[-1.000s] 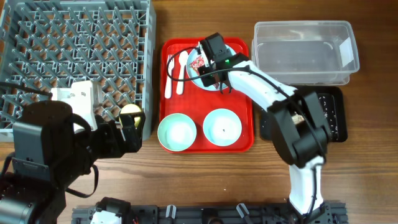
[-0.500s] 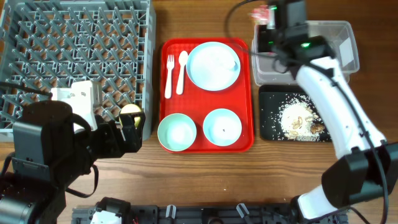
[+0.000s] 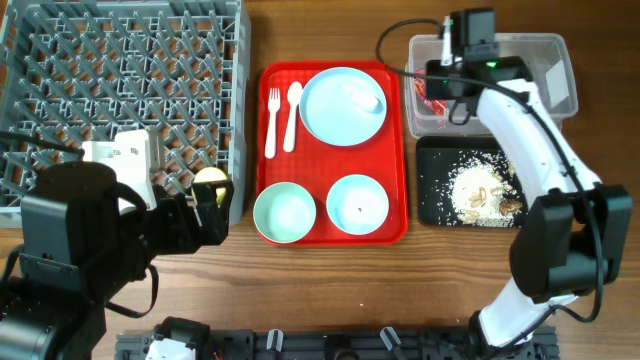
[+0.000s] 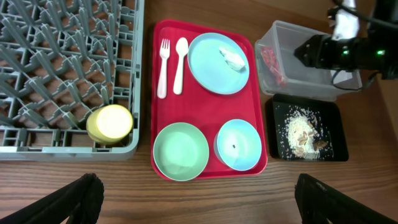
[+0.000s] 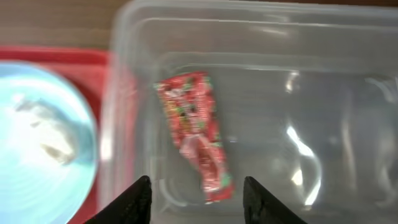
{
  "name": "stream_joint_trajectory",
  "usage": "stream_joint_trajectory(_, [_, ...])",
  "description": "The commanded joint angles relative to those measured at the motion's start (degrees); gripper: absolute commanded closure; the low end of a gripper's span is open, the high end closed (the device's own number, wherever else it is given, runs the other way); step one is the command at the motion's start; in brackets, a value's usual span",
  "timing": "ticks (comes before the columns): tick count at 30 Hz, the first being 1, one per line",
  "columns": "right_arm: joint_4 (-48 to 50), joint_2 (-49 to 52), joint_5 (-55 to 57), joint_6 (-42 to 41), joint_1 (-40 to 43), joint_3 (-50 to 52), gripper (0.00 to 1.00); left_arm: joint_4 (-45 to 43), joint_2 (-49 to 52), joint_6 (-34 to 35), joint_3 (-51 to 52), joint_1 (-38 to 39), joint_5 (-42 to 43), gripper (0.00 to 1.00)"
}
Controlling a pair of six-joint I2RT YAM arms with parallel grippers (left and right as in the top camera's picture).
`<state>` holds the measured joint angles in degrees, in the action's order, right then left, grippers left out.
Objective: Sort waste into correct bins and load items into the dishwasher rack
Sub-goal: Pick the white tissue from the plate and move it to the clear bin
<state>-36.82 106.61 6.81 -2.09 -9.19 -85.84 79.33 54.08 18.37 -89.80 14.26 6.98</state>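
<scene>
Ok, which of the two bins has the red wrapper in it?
The clear plastic tub: the wrapper lies on its floor. The black tray next to it holds only food scraps.

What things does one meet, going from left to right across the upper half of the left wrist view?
dishwasher rack → white fork → white spoon → pale blue plate → clear tub

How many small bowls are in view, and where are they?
2. A green bowl sits at the front-left of the red tray, and a blue bowl sits beside it at the front-right. None seem hidden.
</scene>
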Motion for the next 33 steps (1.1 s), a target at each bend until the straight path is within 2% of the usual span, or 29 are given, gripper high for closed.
stream_joint_trajectory(1, [0.4,-1.3,-7.5,6.8,-5.8,-0.7,0.49,-0.2,0.0,0.5,-0.3,0.2,0.5,0.00])
stream_joint_trajectory(8, [8.9,4.0,-4.3,6.6,-14.0,-0.7,0.48,-0.2,0.0,0.5,-0.3,0.2,0.5,0.00])
stream_joint_trajectory(15, [15.1,14.0,-1.9,6.5,-14.1,-0.7,0.47,-0.2,0.0,0.5,-0.3,0.2,0.5,0.00])
stream_joint_trajectory(17, [16.7,16.9,1.7,6.5,-14.0,-0.7,0.41,-0.2,0.0,0.5,-0.3,0.2,0.5,0.00])
stream_joint_trajectory(19, [17.0,18.8,4.0,6.5,-13.8,-0.7,0.40,-0.2,0.0,0.5,-0.3,0.2,0.5,0.00])
stream_joint_trajectory(20, [16.9,19.5,3.9,6.5,-13.7,-0.7,0.43,-0.2,0.0,0.5,-0.3,0.2,0.5,0.00])
stream_joint_trajectory(22, [16.0,20.6,3.5,6.4,-13.7,-0.7,0.74,-0.2,0.0,0.5,-0.3,0.2,0.5,0.00])
stream_joint_trajectory(24, [14.4,20.7,2.4,6.4,-13.9,-0.7,0.95,-0.2,0.0,0.5,-0.3,0.2,0.5,0.00])
stream_joint_trajectory(29, [11.4,16.7,-3.7,5.6,-14.3,-0.7,0.96,-0.2,0.0,0.5,-0.3,0.2,0.5,0.00])
stream_joint_trajectory(33, [8.2,8.3,-6.5,0.3,-13.6,-0.7,0.96,-0.2,0.0,0.5,-0.3,0.2,0.5,0.00])
